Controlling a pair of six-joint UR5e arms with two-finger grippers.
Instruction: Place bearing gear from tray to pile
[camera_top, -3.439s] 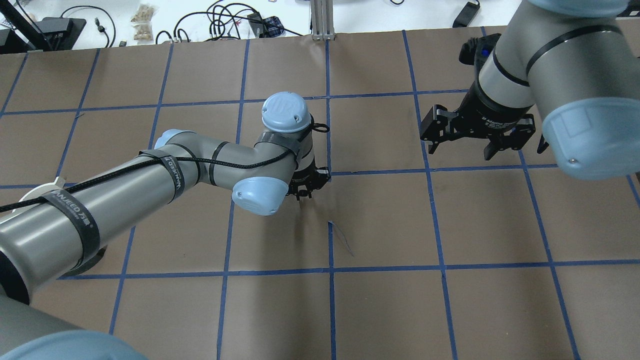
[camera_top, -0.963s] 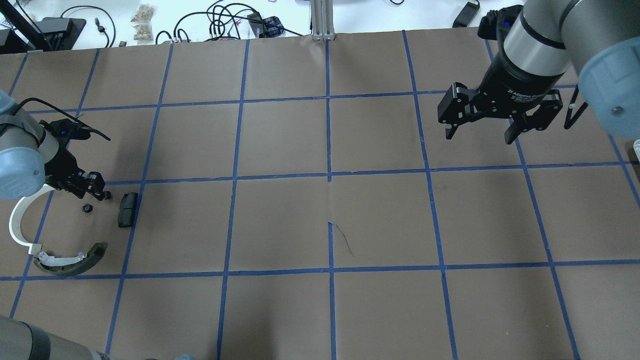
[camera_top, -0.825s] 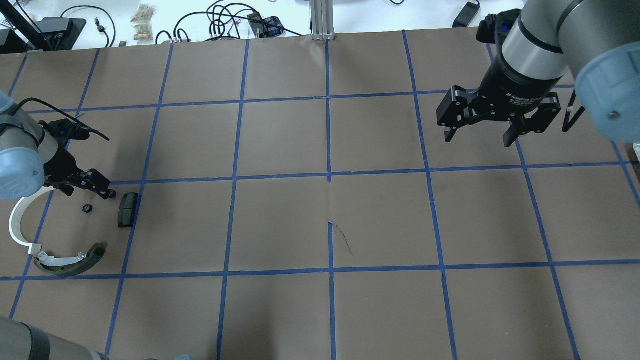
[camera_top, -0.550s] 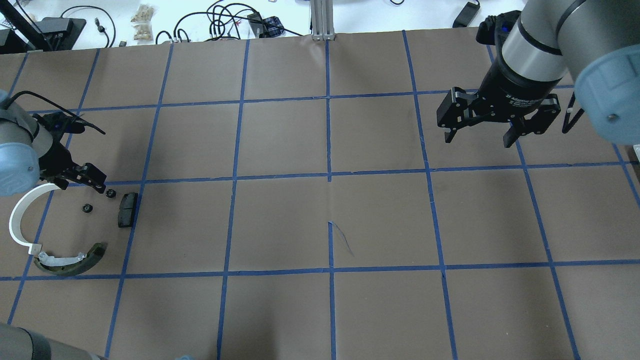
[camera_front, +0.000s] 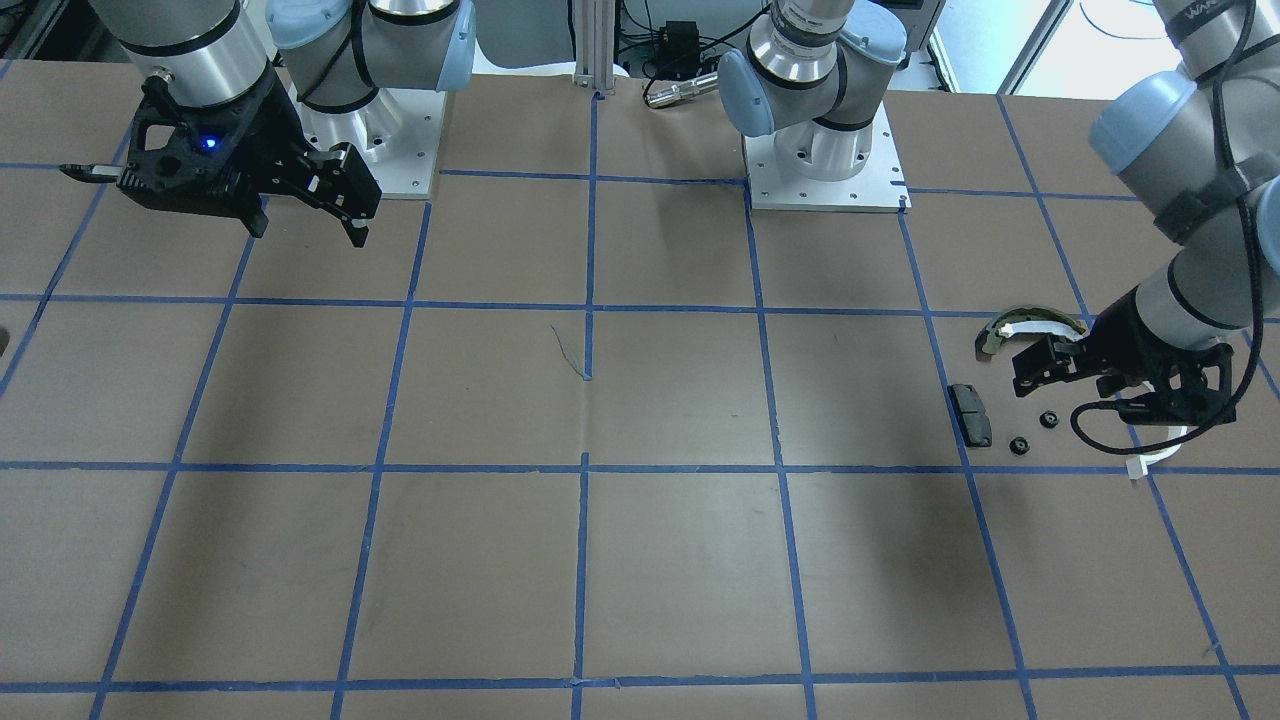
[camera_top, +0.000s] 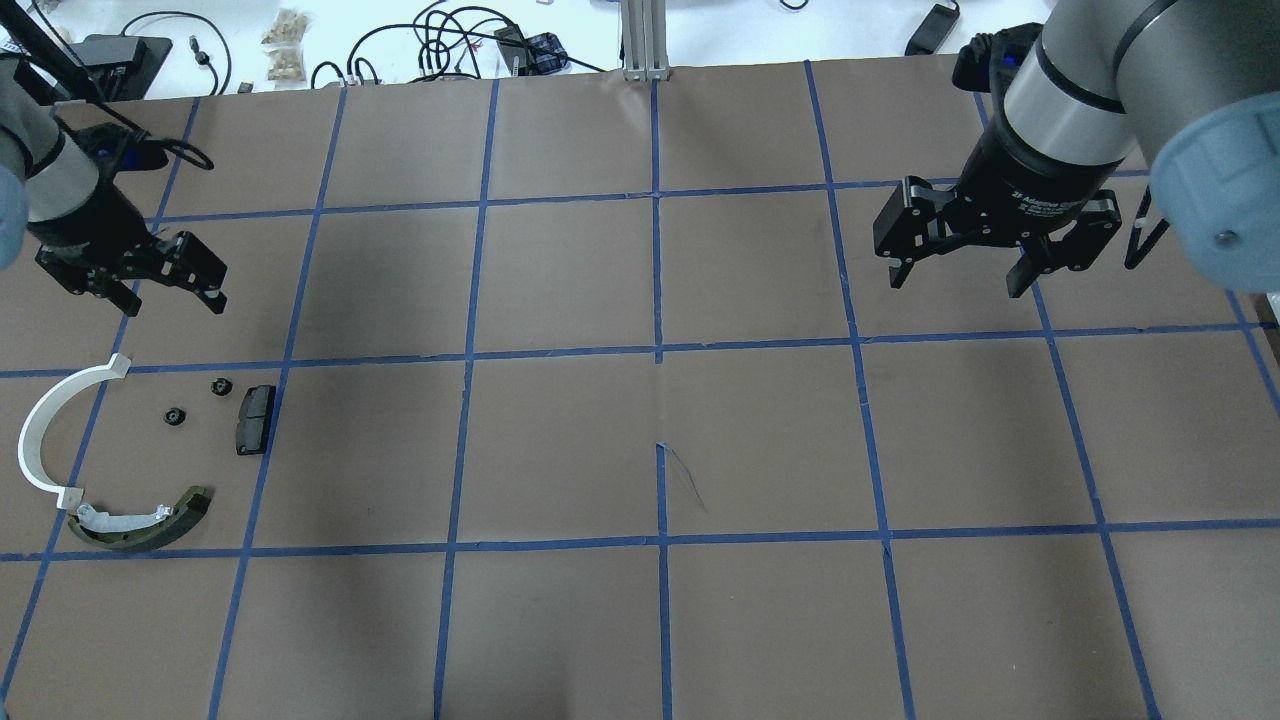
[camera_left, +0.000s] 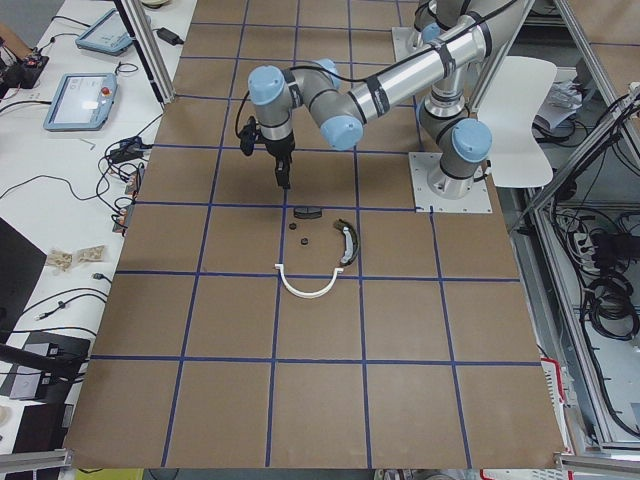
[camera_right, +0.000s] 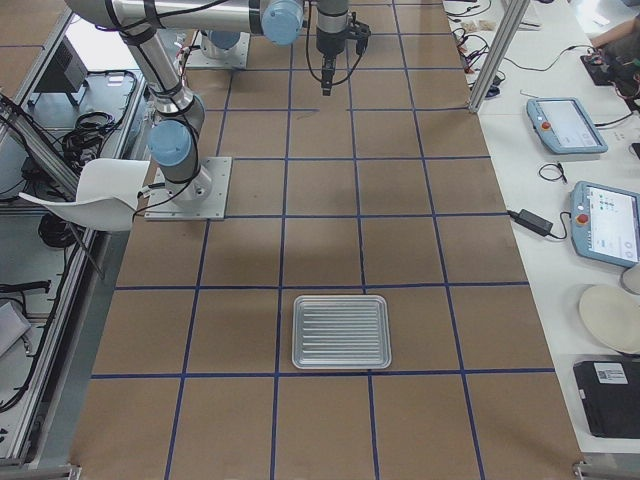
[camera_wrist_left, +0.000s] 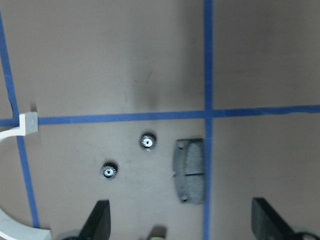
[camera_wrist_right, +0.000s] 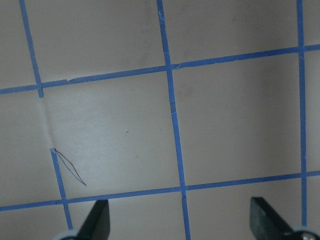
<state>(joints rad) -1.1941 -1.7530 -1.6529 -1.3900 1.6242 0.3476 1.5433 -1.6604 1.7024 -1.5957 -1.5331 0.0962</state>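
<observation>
The bearing gear (camera_top: 221, 386) lies on the table (camera_top: 560, 450) near its left edge, in the pile (camera_top: 175, 416) just beside the black pad (camera_top: 255, 418), with the left gripper (camera_top: 170, 300) close by, fingers released and empty, and the right gripper (camera_top: 953, 285), well apart, likewise released.

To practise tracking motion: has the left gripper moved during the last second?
Yes. The left gripper has moved up the overhead view, away from the black pad and past the blue tape line.
</observation>
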